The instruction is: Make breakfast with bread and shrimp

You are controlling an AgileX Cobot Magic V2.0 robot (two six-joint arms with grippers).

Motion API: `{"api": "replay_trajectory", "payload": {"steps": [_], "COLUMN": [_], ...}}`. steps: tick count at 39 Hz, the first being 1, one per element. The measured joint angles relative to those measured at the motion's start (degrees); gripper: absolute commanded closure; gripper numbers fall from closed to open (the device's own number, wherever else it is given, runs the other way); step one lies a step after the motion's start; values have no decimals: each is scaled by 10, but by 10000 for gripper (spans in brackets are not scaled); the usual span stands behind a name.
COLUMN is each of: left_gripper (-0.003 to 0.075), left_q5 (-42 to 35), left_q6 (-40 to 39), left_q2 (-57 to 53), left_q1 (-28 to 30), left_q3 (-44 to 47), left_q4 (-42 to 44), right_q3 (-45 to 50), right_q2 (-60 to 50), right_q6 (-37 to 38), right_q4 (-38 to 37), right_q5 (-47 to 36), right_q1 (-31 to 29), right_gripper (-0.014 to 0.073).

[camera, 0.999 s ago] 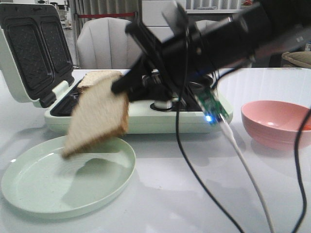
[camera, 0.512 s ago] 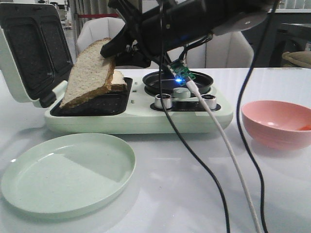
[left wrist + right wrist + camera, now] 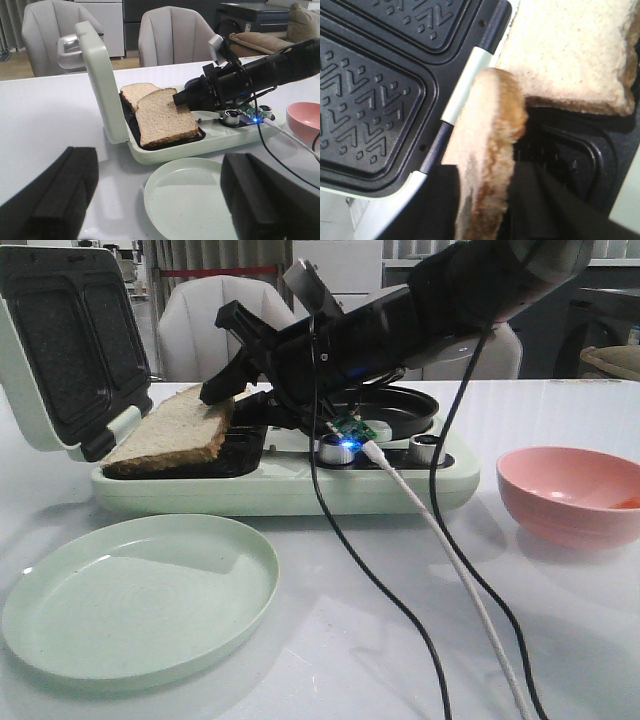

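My right jaws (image 3: 222, 390) are opening on the near slice of bread (image 3: 170, 430), releasing its edge; the slice lies tilted over the sandwich maker's (image 3: 280, 485) dark lower plate, its far end still raised between my pads. Beyond my right jaws the open lid (image 3: 60, 340) stands nearly upright, closing off room on that side, while the space above the plate is free. The right wrist view shows what the front view hides: the crust loose between my pads, and a 2nd slice (image 3: 570, 55) lying flat past it, beside the lid's ridged plates. The left wrist view confirms 2 slices side by side, the near one (image 3: 165, 122) overlapping the other (image 3: 135, 92). My left jaws (image 3: 150, 200) hang wide apart and hold nothing, well back from the maker, above a pale green plate (image 3: 140, 590) on the surface (image 3: 350, 640). A pink bowl (image 3: 570, 495) sits off to the right of my right arm, with something orange barely showing at its rim; I cannot tell what. Black and white cables (image 3: 440, 570) trail from my right arm across the surface in front of the knobs (image 3: 335, 448).
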Motion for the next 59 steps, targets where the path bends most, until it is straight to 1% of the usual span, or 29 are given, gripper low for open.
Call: {"api": "replay_trajectory", "payload": {"steps": [2,7,11,13,18,24,28,33,37,40,44,53,59], "left_gripper": [155,155,155,155,155,155,155,155,155,155,155,155,155], "left_q5": [0,0,0,0,0,0,0,0,0,0,0,0,0], "left_q6": [0,0,0,0,0,0,0,0,0,0,0,0,0], "left_q2": [0,0,0,0,0,0,0,0,0,0,0,0,0], "left_q1": [0,0,0,0,0,0,0,0,0,0,0,0,0], "left_q3": [0,0,0,0,1,1,1,1,1,1,1,1,1], "left_q4": [0,0,0,0,0,0,0,0,0,0,0,0,0], "right_q3": [-7,-23,-27,-28,-29,-29,-29,-28,-7,24,88,277,397], "right_q2": [0,-6,-31,-49,-106,-188,-241,-301,-348,-385,-441,-590,-711], "right_q6": [0,3,33,59,155,320,427,526,565,573,577,578,578], "right_q4": [-14,-57,-119,-167,-339,-582,-724,-850,-898,-909,-914,-916,-915], "right_q5": [-1,-16,-40,-45,-40,2,39,75,89,90,77,-17,-70], "right_q1": [0,0,0,0,0,0,-2,-15,-30,-42,-55,-60,-60], "right_gripper": [35,43,43,43,43,43,43,43,43,43,43,43,43]}}
